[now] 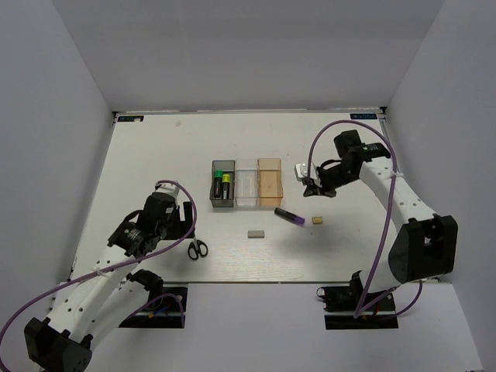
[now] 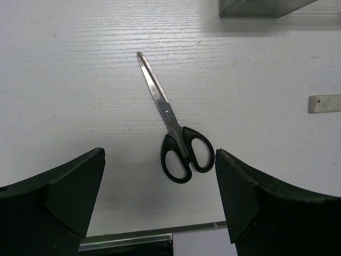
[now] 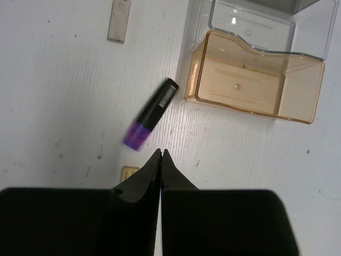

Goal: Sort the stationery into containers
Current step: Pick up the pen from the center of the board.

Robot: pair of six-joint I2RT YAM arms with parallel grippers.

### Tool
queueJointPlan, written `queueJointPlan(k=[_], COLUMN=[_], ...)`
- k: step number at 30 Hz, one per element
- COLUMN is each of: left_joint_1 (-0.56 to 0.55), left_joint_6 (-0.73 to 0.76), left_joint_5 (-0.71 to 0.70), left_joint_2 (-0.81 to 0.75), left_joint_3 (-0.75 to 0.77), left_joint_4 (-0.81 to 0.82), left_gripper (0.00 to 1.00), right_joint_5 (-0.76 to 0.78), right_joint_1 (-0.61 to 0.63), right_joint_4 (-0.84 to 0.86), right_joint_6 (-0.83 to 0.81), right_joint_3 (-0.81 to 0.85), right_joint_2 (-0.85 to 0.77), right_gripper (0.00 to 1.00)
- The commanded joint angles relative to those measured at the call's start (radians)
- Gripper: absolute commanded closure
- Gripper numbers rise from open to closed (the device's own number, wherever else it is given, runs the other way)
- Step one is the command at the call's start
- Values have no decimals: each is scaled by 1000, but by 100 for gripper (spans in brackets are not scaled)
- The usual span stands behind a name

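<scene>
Three bins stand in a row: a smoky grey bin (image 1: 222, 185) holding a green and a yellow highlighter, a clear bin (image 1: 246, 184), and an orange-tan bin (image 1: 270, 182) that also shows in the right wrist view (image 3: 250, 80). A purple highlighter (image 1: 288, 216) (image 3: 151, 114), a tan block (image 1: 317, 220) (image 3: 128, 172) and a grey eraser (image 1: 256, 233) (image 3: 119, 20) lie on the table. Black-handled scissors (image 1: 198, 249) (image 2: 173, 125) lie just ahead of my open, empty left gripper (image 2: 160, 176). My right gripper (image 3: 161, 154) is shut and empty, above the table near the purple highlighter.
White walls enclose the table on three sides. The table's near edge (image 2: 128, 234) runs just below the scissors' handles. The eraser also shows at the right edge of the left wrist view (image 2: 324, 103).
</scene>
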Motion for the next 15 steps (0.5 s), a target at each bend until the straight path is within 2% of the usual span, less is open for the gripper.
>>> queueJointPlan(k=[1, 2, 5, 6, 7, 8, 11, 12, 14, 15], left_joint_1=[7, 5, 8, 5, 7, 7, 8, 7, 7, 7], left_joint_6=[2, -1, -1, 1, 2, 4, 5, 7, 5, 7], left_joint_5=[-6, -4, 2, 5, 8, 7, 3, 7, 8, 7], left_joint_2=[1, 1, 6, 7, 7, 7, 9, 6, 6, 4], left_joint_3=[-9, -6, -12, -10, -12, -10, -13, -10, -15, -13], left_joint_4=[8, 10, 13, 17, 16, 14, 13, 13, 13, 16], left_gripper=[6, 6, 6, 6, 6, 6, 6, 6, 6, 6], right_joint_5=[29, 43, 33, 30, 25, 20, 14, 16, 31, 96], right_joint_1=[0, 0, 0, 1, 3, 3, 30, 36, 70, 82], right_joint_4=[8, 8, 24, 47, 85, 103, 168, 182, 292, 367], right_joint_6=[45, 50, 45, 45, 54, 88, 157, 245, 322, 508], right_joint_3=[-16, -18, -73, -88, -140, -154, -205, -217, -274, -304], right_joint_2=[15, 20, 14, 11, 8, 8, 25, 34, 32, 19], right_gripper=[100, 100, 86, 79, 63, 59, 54, 54, 54, 54])
